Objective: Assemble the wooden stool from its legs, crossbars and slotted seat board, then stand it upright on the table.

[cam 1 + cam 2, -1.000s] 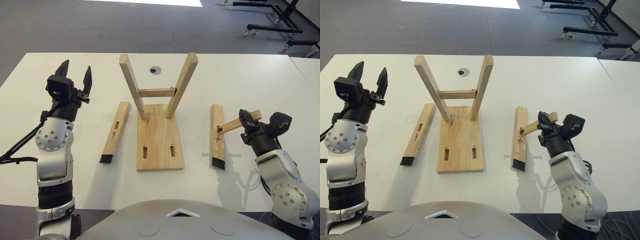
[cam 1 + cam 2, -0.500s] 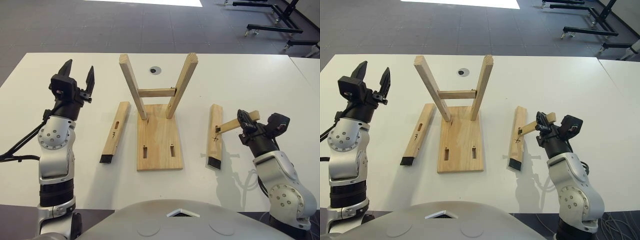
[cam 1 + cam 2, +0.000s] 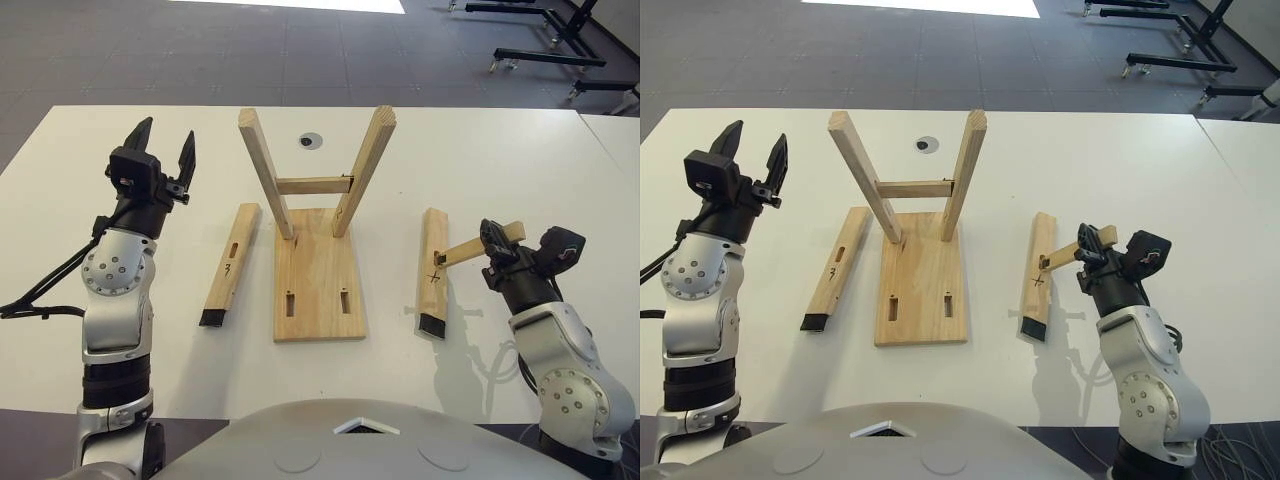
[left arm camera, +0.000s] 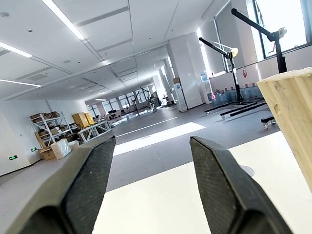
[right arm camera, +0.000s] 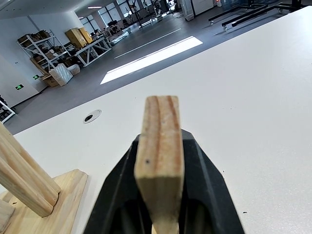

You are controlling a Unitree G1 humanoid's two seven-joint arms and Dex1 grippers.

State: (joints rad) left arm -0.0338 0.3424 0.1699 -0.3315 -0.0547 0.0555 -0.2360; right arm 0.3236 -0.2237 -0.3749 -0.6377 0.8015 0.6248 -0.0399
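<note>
The slotted seat board (image 3: 318, 275) lies flat mid-table with two legs (image 3: 265, 172) standing in its far slots, joined by a crossbar (image 3: 314, 185). A loose leg (image 3: 231, 262) lies left of the board. Another loose leg (image 3: 432, 270) lies to the right, with a short crossbar (image 3: 470, 246) stuck in its slot. My right gripper (image 3: 497, 243) is shut on that crossbar's outer end (image 5: 158, 146). My left gripper (image 3: 158, 152) is open and empty, raised above the table's left side; its fingers (image 4: 222, 185) frame the room, with a leg's end (image 4: 292, 117) beside.
A small round hole (image 3: 311, 140) sits in the white table (image 3: 520, 160) behind the standing legs. Black wheeled frames (image 3: 545, 40) stand on the floor beyond the table's far right corner.
My left gripper has drifted a little to the right, towards the stool parts, still open. The right leg, on the crossbar in my right gripper, shifted slightly left, then back.
</note>
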